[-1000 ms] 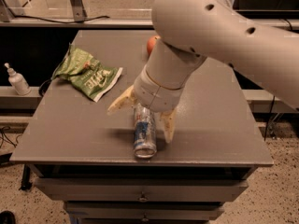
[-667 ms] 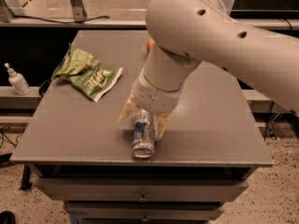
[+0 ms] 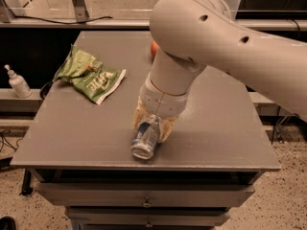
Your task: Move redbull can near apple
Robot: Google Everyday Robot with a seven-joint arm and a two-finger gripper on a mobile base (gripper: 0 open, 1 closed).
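The redbull can (image 3: 146, 138) lies on its side near the front edge of the grey table (image 3: 76, 133), its silver end facing the camera. My gripper (image 3: 152, 123) reaches down from the big white arm and its yellowish fingers (image 3: 166, 128) sit closed on both sides of the can's far part. The apple (image 3: 154, 48) shows only as a small red-orange sliver at the back of the table, mostly hidden behind the arm.
A crumpled green snack bag (image 3: 88, 74) lies at the back left of the table. A white pump bottle (image 3: 17, 82) stands on a ledge off the table's left side. Drawers run under the table's front edge.
The fingers have drawn in from a wide spread to closed against the can. The arm and can shifted slightly toward the left.
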